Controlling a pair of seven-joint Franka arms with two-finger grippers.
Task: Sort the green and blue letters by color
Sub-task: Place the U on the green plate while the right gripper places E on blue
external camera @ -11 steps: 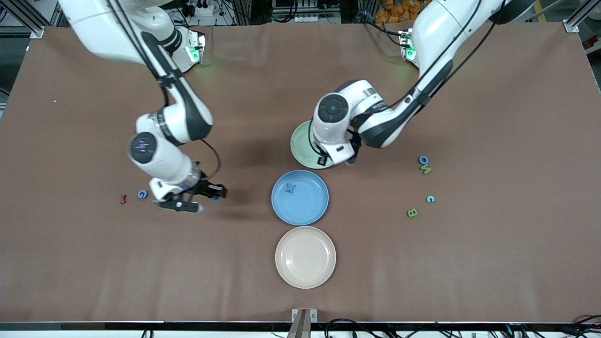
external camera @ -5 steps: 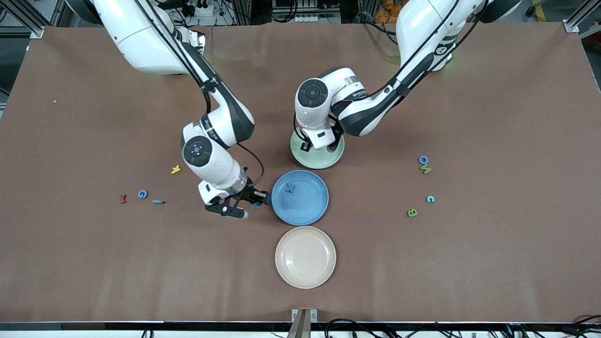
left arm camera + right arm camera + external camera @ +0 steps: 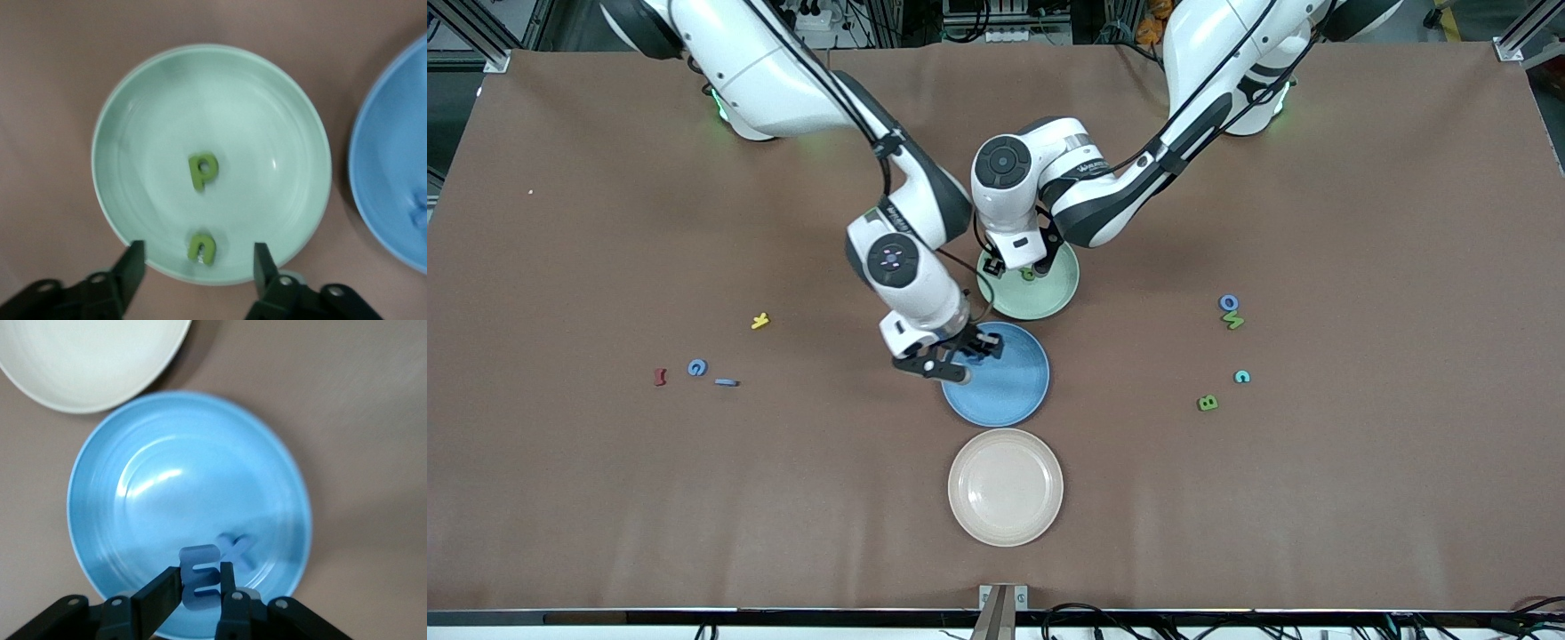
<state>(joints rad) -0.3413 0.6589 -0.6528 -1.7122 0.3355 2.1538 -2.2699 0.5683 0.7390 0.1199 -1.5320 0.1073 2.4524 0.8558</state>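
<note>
My right gripper hangs over the blue plate, shut on a blue E. A blue x lies in that plate below it. My left gripper is open above the rim of the green plate, nothing between its fingers. In this plate lie a green P and a green u. A blue G and a flat blue letter lie toward the right arm's end. A blue o, green N and green B lie toward the left arm's end.
A cream plate stands nearer the front camera than the blue plate. A yellow letter and a dark red one lie toward the right arm's end. A teal letter sits near the green B.
My right arm has carried the blue E from the right arm's end to over the blue plate. My left gripper has opened over the green plate, and a green letter now lies there.
</note>
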